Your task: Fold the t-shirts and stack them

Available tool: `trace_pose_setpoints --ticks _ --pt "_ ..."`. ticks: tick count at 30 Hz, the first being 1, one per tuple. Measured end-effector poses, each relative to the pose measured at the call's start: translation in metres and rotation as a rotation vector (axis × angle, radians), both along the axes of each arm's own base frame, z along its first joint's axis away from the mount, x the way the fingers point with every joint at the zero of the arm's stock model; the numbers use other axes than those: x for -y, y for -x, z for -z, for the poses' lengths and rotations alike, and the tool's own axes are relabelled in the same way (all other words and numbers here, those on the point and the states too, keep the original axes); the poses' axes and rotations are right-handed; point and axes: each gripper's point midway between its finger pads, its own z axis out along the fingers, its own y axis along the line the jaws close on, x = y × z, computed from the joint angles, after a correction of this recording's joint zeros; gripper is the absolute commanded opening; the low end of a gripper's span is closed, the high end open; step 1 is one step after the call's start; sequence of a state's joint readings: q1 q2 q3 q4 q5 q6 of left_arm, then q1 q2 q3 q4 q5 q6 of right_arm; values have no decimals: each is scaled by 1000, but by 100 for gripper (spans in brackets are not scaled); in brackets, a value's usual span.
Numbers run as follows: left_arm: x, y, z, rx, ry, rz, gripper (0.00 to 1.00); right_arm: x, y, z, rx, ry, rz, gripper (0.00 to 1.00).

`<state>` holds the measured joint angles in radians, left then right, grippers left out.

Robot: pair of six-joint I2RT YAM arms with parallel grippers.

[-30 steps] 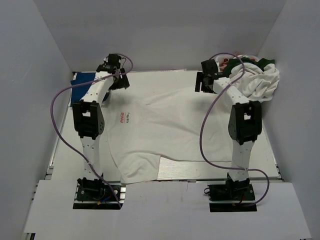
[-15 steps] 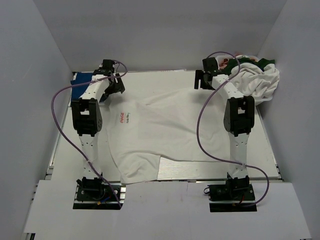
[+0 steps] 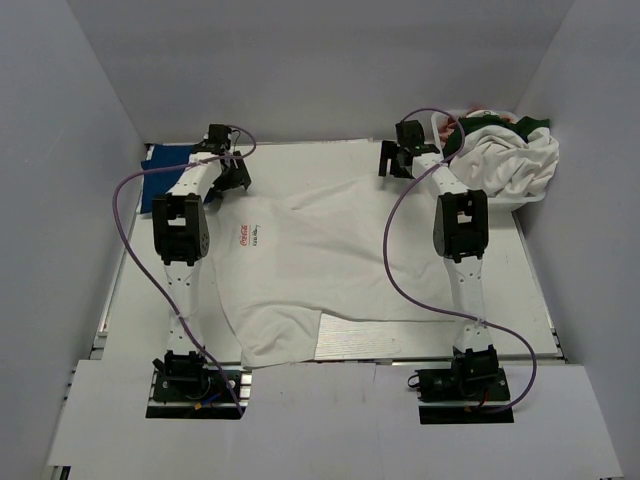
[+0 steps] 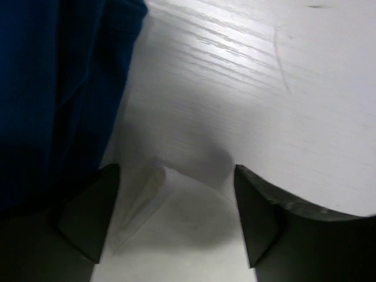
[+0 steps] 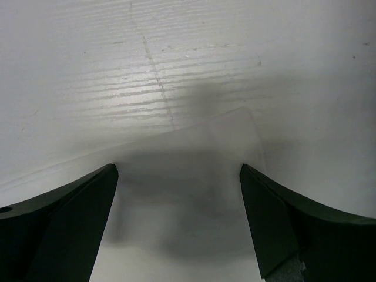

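A white t-shirt (image 3: 330,260) lies spread flat on the worktop (image 3: 300,160), left claw (image 4: 176,220) and right claw (image 5: 179,220) both wide open over its far edge, a blue tee (image 4: 53,88) beside the left.

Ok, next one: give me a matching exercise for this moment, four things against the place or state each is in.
Things:
1. white t-shirt
2. blue t-shirt
3. heap of t-shirts
4. left tool

Places or states:
A. piled in the far right corner
B. spread out flat in the middle
C. at the far left edge
D. open, straddling a fold of white cloth

Pairs: 1-B, 2-C, 3-A, 4-D
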<state>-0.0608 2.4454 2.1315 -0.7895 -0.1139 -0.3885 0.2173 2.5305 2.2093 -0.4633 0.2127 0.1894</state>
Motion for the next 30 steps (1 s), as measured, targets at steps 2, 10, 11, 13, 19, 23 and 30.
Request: trace_pose_setpoints --ticks 2,10,11,13,19,23,30 --pt "0 1 2 2 1 -3 56 -2 -3 2 8 -15 5 90" --pt "7 7 3 5 49 30 0 -9 -14 -4 57 -77 38 90" --pt "7 9 3 7 52 32 0 -10 -16 -6 66 -86 44 90" --pt "7 15 2 9 55 34 0 -12 -20 -9 86 -104 58 90" --pt "9 38 -15 24 51 40 0 -15 -27 -11 122 -153 98 90" --pt "14 42 -42 96 59 56 0 -18 -26 -10 118 -178 107 90" --pt "45 58 -92 214 161 145 0 -16 0 -6 68 -201 128 90"
